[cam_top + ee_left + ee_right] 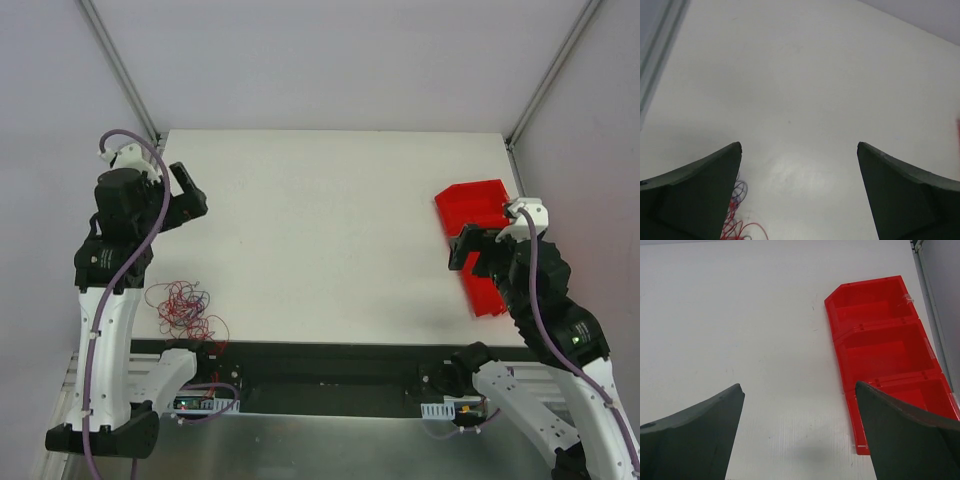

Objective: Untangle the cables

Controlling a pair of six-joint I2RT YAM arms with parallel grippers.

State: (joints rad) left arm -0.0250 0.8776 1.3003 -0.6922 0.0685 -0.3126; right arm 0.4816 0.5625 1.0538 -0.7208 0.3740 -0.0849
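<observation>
Opening step, nothing gripped: left pincer (pixel 799 146) and right pincer (pixel 799 386) both hang spread wide and empty over the surface (pixel 330 230), the cables (pixel 186 310) apparently one red-and-purple tangle at its near-left edge, so I'd say the left must reach back and down.

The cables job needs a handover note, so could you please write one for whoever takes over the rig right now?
Left gripper: open, holding nothing, above the table.
Right gripper: open, holding nothing, by the red bins.
Cables: one loose red and dark tangle at the table's near left edge, untouched.
Done: nothing yet. Left: grasp the tangle and pull the strands apart.
</observation>
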